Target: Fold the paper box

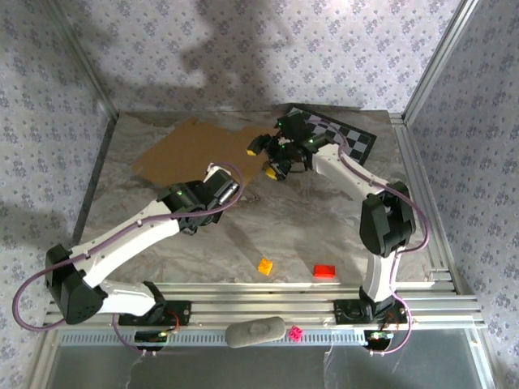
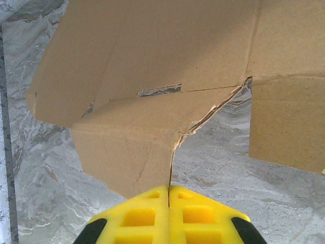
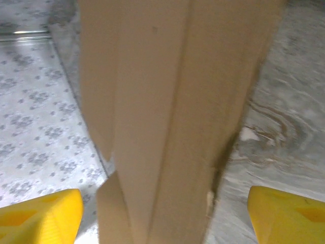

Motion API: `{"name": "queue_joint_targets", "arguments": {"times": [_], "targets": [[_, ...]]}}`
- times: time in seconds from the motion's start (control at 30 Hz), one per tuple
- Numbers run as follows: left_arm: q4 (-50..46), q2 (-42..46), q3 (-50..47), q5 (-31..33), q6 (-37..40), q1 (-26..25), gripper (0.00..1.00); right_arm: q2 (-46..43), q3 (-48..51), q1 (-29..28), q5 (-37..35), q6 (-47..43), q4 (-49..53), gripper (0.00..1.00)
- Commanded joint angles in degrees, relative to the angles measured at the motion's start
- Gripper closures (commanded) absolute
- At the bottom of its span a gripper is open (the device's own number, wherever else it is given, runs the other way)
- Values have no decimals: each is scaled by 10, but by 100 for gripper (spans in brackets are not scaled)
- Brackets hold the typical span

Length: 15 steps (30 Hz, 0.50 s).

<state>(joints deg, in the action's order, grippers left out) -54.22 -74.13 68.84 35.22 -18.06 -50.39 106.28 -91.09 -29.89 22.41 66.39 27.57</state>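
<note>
Nearest you, an orange block [image 1: 265,266] and a red block [image 1: 324,271] lie on the marbled table [image 1: 308,219]. Your left arm slants from its base toward the middle. The left gripper [image 2: 168,195] is closed tight, its yellow fingers meeting at the lowest corner of a flap of the paper box [image 1: 190,150]; whether it pinches the flap cannot be told. The box lies spread toward the far left. Beyond, your right arm bends at the elbow and reaches left, with the right gripper [image 1: 264,159] wide open astride the box's raised edge, beside the checkered board [image 1: 349,136].
</note>
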Motion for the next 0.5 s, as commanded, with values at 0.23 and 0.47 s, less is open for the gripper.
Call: {"name": "queue_joint_targets", "arguments": {"times": [0.23,0.47], "targets": [[-13,40,3,2,14,-3,100,-3,65,15,1,85,-127,27],[-28,68,6,16,-4,-3,100,25,26,8,-25,187,-213,100]]}}
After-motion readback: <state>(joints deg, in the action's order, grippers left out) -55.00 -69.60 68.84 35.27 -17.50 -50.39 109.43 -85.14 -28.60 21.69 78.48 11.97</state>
